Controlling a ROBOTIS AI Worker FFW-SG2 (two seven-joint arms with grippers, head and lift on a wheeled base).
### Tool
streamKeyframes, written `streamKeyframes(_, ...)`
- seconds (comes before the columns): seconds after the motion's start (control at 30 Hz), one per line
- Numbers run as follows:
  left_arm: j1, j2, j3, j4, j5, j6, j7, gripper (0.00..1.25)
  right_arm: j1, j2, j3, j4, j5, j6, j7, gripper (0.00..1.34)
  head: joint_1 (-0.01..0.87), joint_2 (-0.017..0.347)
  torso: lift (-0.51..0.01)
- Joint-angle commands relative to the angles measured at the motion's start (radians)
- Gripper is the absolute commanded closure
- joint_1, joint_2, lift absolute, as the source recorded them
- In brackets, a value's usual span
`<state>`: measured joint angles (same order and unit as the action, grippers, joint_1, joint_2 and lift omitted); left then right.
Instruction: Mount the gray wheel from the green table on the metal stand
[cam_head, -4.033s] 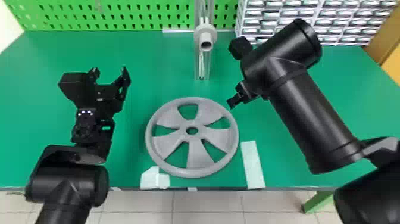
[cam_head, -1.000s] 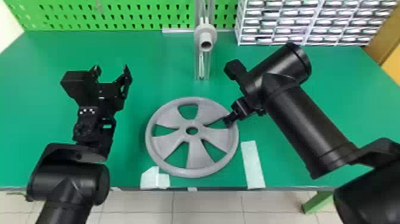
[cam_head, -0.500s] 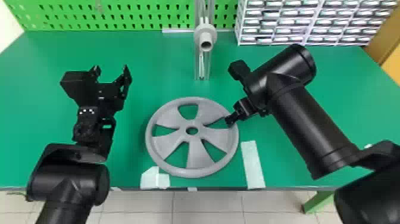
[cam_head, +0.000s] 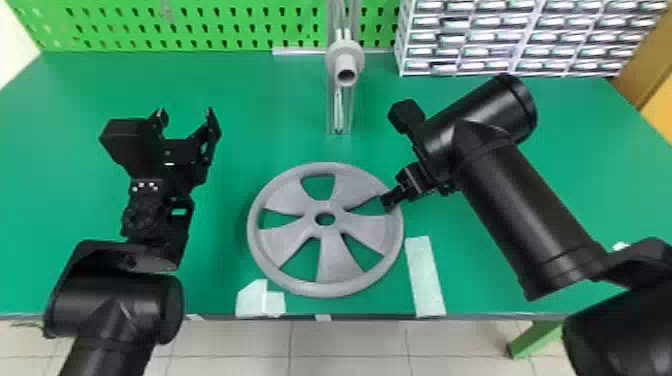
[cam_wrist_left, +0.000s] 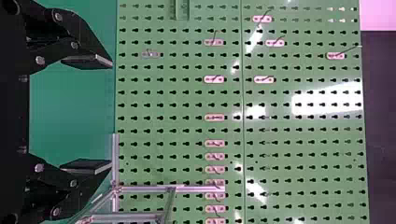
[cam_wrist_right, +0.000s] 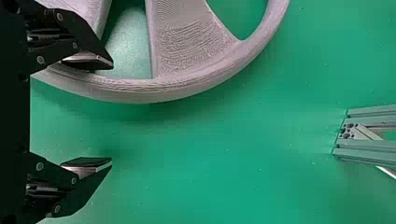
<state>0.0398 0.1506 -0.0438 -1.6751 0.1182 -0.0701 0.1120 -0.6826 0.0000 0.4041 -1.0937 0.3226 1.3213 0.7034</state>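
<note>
The gray wheel (cam_head: 340, 260) lies flat on the green table (cam_head: 240, 150). Behind it rises the metal stand (cam_head: 331, 112), bearing a gray hub with a round tube (cam_head: 345, 62). My right gripper (cam_head: 388, 201) is low at the wheel's right rim. In the right wrist view that gripper (cam_wrist_right: 112, 113) is open, one finger over a gap between spokes and the other outside the rim of the wheel (cam_wrist_right: 187, 86); the rim is not clamped. My left gripper (cam_head: 185, 114), parked left of the wheel, also appears open and holding nothing in its wrist view (cam_wrist_left: 112, 113).
A white drawer rack (cam_head: 500, 45) stands at the back right, beside the green pegboard (cam_head: 200, 25). Pale tape pieces (cam_head: 425, 277) stick near the table's front edge. The stand's foot (cam_wrist_right: 364, 151) shows in the right wrist view.
Since four seconds ago my right gripper has moved down to the wheel's right rim. The wheel has moved slightly to the right, and the left arm has barely shifted.
</note>
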Motion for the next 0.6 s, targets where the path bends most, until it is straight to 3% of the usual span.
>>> streamKeyframes(0.0,0.0,0.001,-0.001,0.0,0.0,0.0,0.0,0.49,-0.003,0.001,0.022,0.0,0.007,0.001,-0.005,0.52,0.867,0.052,-0.1)
streamKeyframes(0.57,0.002,0.0,0.002,0.0,0.0,-0.005,0.0,0.49,-0.002,0.001,0.018,-0.002,0.006,0.001,-0.005,0.65,0.867,0.052,-0.1)
